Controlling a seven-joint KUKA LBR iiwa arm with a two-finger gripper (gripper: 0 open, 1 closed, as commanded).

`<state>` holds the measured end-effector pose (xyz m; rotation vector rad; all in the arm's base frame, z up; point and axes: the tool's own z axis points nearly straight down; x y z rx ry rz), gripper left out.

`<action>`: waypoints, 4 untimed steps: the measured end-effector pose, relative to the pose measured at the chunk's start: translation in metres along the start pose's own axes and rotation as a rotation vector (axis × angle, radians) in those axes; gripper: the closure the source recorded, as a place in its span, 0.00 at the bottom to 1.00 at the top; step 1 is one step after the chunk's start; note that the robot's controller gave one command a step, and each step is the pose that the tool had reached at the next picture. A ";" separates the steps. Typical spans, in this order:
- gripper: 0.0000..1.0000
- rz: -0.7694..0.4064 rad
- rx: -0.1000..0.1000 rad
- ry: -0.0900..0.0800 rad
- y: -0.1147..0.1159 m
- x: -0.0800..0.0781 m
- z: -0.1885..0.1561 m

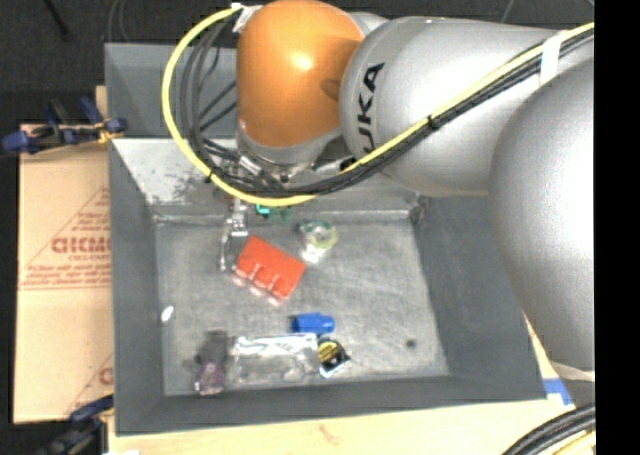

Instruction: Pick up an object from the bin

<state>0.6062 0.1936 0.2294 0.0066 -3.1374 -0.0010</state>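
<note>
My gripper [233, 246] hangs below the arm's wrist at the back left of the bin floor, its tip down near the floor. Right beside it, to its right, lies an orange-red ribbed block [268, 269], tilted; I cannot tell whether they touch. A small clear round thing with a greenish centre [318, 239] sits just behind and to the right of the block. Nearer the front lies a small blue piece [313, 324].
Along the front wall lie a clear plastic packet [268, 357], a dark purplish thing [210, 364] at its left and a yellow-and-black thing [333, 355] at its right. The arm and its orange cover overhang the bin's back and right.
</note>
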 end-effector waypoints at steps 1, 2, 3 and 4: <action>0.00 0.132 -0.005 -0.013 -0.046 -0.032 0.157; 0.00 -0.034 -0.003 -0.019 -0.095 -0.027 0.154; 1.00 -0.031 -0.004 -0.024 -0.095 -0.029 0.151; 1.00 -0.103 0.001 -0.018 -0.089 -0.033 -0.017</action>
